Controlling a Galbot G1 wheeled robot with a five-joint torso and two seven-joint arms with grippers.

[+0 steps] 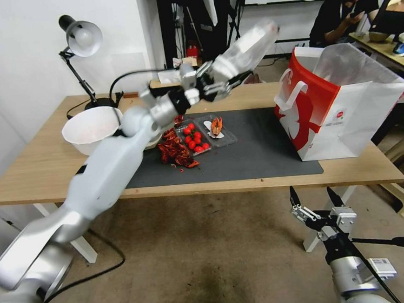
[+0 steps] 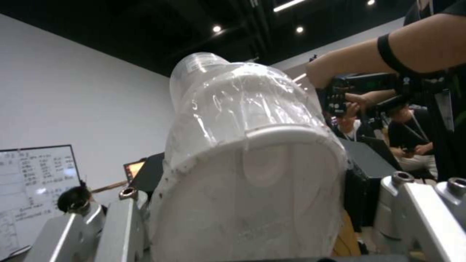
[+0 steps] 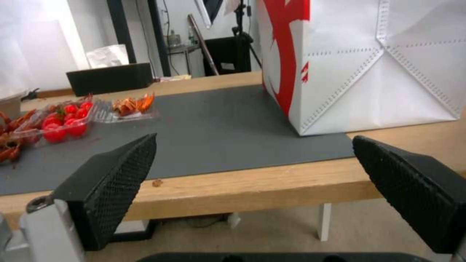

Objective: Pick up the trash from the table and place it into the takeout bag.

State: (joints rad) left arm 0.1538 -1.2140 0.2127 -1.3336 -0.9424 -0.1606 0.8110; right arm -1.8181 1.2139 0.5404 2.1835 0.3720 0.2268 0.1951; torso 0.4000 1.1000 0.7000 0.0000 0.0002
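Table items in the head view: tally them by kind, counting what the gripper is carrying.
Clear plastic containers: 3 (cup held by the left gripper, tomato tray, crayfish tray)
Bowls: 2
Takeout bag: 1
Desk lamp: 1
Pile of red scraps: 1
Tissue box: 1
Total: 9

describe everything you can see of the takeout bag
The takeout bag is a large paper bag, red on one face with a white pattern, white on its creased side panel, with white loop handles and a small logo. It stands upright with its mouth open on the right end of the table, its base partly on the dark grey mat. Nothing grips it; the left gripper holds a clear plastic cup above the table, left of the bag.
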